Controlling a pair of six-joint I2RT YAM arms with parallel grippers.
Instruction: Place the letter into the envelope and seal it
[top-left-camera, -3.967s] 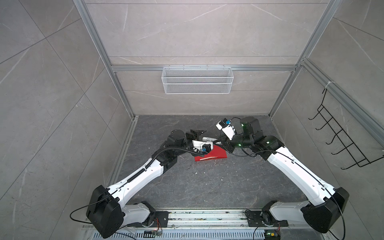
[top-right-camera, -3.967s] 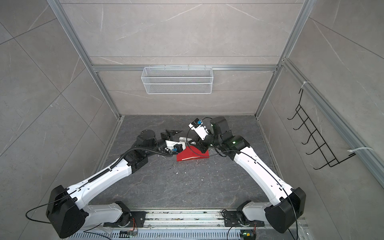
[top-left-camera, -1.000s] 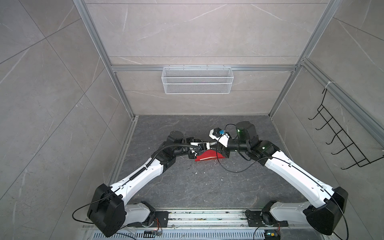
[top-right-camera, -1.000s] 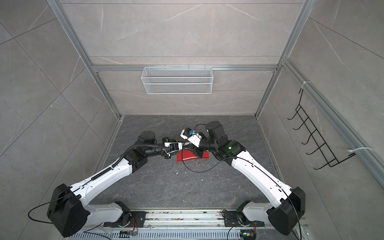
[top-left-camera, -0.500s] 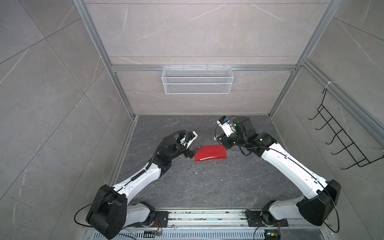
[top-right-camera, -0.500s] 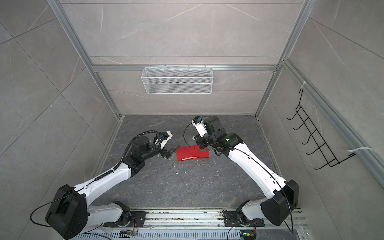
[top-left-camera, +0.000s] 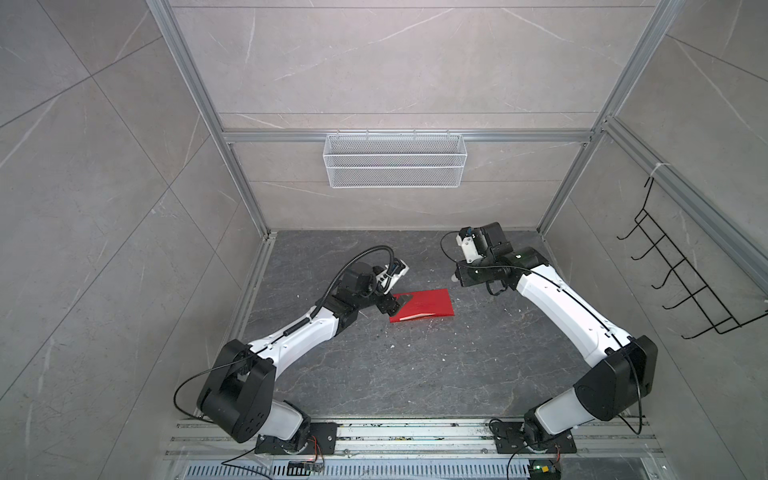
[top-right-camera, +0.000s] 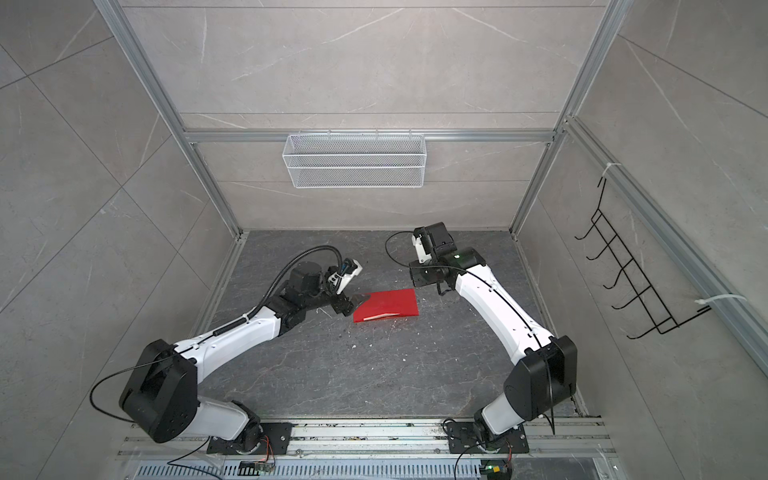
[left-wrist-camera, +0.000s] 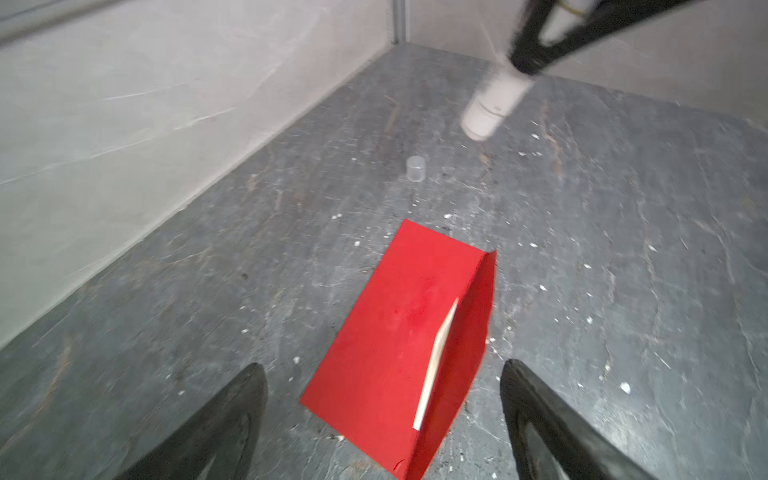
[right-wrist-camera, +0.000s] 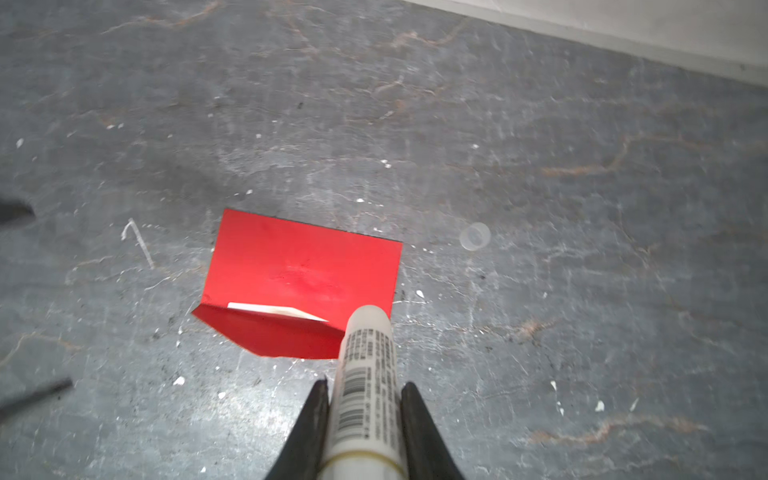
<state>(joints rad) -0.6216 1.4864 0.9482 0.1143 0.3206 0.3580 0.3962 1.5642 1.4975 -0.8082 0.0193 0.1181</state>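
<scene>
The red envelope (top-left-camera: 426, 306) (top-right-camera: 388, 306) lies flat on the dark floor between the arms. Its flap (right-wrist-camera: 270, 336) is folded open. A thin tan edge of the letter (right-wrist-camera: 276, 309) (left-wrist-camera: 436, 357) shows at the envelope's mouth; the rest is hidden inside. My left gripper (left-wrist-camera: 382, 370) (top-left-camera: 395, 303) stands open at the envelope's left end, with nothing between its fingers. My right gripper (right-wrist-camera: 365, 388) (top-left-camera: 459, 277) hovers up and to the right of the envelope, shut on a white glue stick (right-wrist-camera: 368, 365) (left-wrist-camera: 494, 104).
A small clear cap (left-wrist-camera: 416, 168) (right-wrist-camera: 475, 237) stands on the floor beyond the envelope's far end. White crumbs are scattered over the floor. A wire basket (top-left-camera: 395, 166) hangs on the back wall and a black wire rack (top-left-camera: 685, 282) on the right wall.
The left gripper has come down at the envelope's left end; the right arm has drawn back from the envelope, rightward and toward the back. The left gripper has opened. The glue stick stays in the right gripper.
</scene>
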